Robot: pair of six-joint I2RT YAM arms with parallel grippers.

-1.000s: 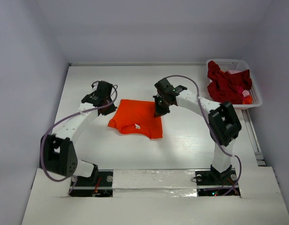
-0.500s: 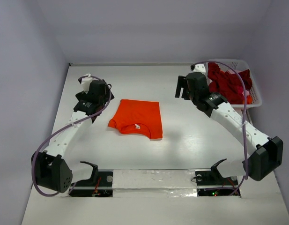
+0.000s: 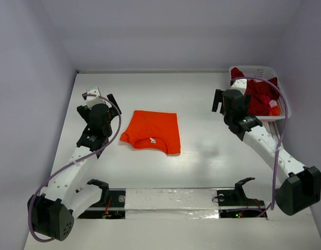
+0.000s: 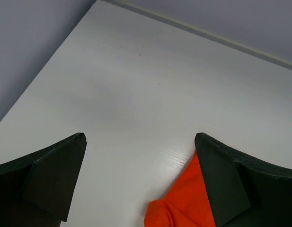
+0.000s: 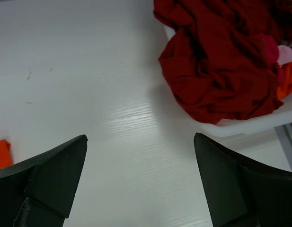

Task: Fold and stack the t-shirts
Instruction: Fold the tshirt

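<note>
Left of the orange t-shirt (image 3: 152, 130), the left gripper (image 4: 139, 138) hangs wide open, holding nothing. The shirt itself lies folded flat, so that half looks done. Right of it, the right gripper (image 5: 140, 137), equally spread and empty, faces the dark red t-shirt (image 3: 252, 96), heaped unfolded in the basket (image 3: 256, 67); its folding and stacking remain.

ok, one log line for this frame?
orange shirt: folded on table | red shirt: in basket | left gripper: open, empty | right gripper: open, empty, by basket

Orange shirt (image 4: 183, 203): cut off by my left wrist view's bottom edge. Dark red shirt (image 5: 216, 61): runs off right wrist view's top.
</note>
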